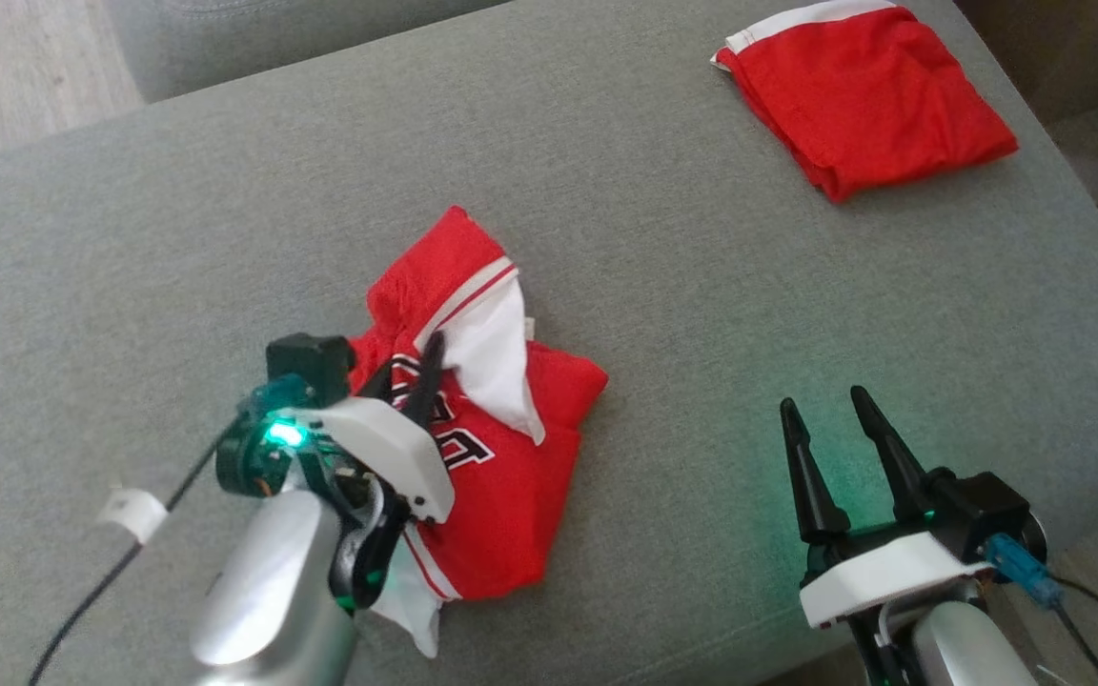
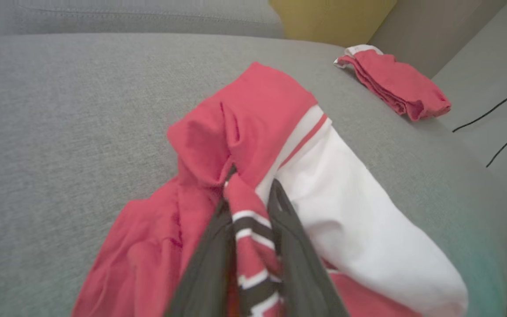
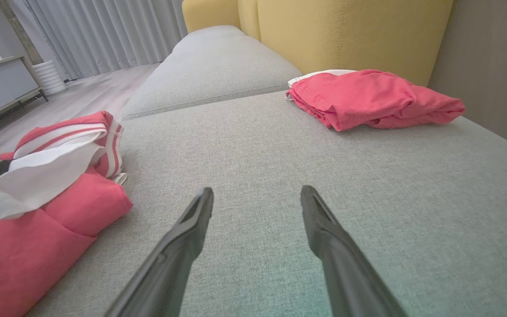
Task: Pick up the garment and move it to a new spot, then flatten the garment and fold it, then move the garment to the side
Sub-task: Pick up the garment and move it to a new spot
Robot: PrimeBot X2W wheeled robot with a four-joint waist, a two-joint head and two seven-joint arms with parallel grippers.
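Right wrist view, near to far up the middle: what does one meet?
right gripper → grey cushion → another grey cushion → yellow backrest. The crumpled jersey at the left is left out: it spans too much of that depth.

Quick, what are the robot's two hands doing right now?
Left gripper: opening on the jersey.
Right gripper: open, holding nothing.
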